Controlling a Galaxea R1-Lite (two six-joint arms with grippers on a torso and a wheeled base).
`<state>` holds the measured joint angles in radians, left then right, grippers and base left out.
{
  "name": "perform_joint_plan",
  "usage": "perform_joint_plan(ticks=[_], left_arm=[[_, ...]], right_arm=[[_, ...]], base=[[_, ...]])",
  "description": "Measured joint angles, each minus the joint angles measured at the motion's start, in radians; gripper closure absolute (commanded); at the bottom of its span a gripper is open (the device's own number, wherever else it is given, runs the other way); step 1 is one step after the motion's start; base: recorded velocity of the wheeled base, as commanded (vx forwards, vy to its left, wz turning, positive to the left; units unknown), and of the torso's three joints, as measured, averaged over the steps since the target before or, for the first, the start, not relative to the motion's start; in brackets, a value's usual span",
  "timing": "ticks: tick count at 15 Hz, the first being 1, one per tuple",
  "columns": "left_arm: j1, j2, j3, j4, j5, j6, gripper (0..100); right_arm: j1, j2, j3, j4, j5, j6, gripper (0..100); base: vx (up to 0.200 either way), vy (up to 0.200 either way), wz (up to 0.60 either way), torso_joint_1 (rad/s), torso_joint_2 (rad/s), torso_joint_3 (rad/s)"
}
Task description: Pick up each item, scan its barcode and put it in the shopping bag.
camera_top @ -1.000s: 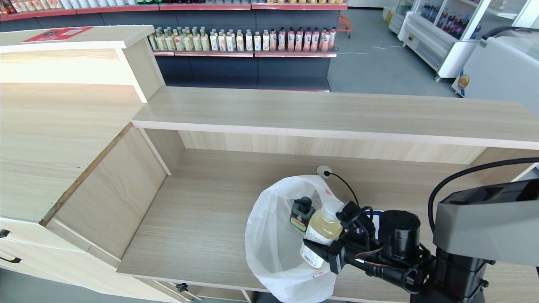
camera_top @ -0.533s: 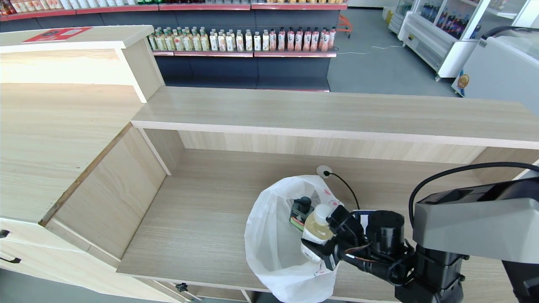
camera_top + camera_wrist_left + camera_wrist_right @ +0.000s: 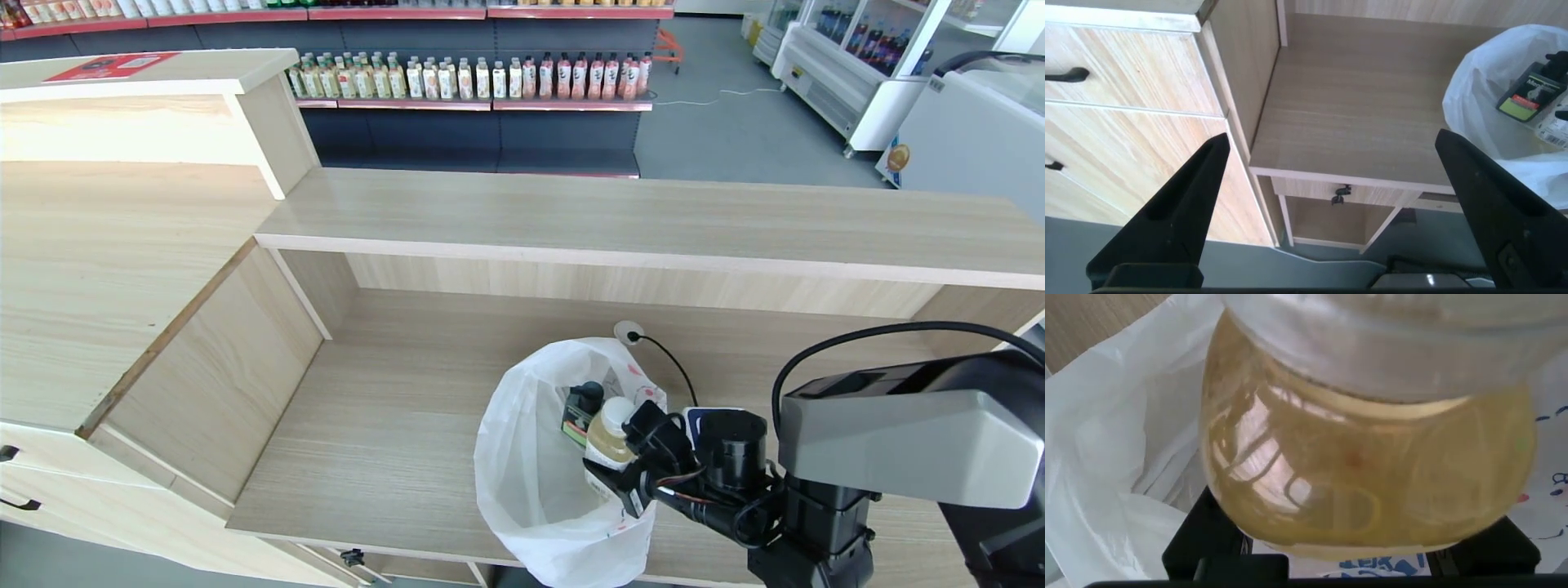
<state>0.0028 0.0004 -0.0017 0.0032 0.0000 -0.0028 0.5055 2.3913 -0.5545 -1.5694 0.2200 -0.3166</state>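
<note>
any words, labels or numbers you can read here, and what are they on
Nothing reads clearly.
Dark bottle label: blurred.
Yellow bottle label: mostly hidden.
Shopping bag print: too small.
Red sign on the counter: too small.
Shelf bottles: too small.

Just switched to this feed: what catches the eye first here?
The right gripper, opening around a clear plastic bottle of pale yellow liquid, is letting it go at the mouth of the white plastic shopping bag on the wooden counter. A dark bottle with a green label already sits inside. The left gripper hangs open beside the counter's drawers.
</note>
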Motion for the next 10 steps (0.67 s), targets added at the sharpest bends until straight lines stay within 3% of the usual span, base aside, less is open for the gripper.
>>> perform_joint_plan(ticks=[5,10], left_arm=[[0.000,0.000,0.000,0.000,0.000,0.000,0],[0.000,0.000,0.000,0.000,0.000,0.000,0]], right_arm=[[0.002,-0.020,0.014,-0.002,0.001,0.010,0],[-0.004,-0.145,0.102,0.016,0.001,0.180,0]], base=[[0.000,0.000,0.00,0.000,0.00,0.000],[0.000,0.000,0.00,0.000,0.00,0.000]])
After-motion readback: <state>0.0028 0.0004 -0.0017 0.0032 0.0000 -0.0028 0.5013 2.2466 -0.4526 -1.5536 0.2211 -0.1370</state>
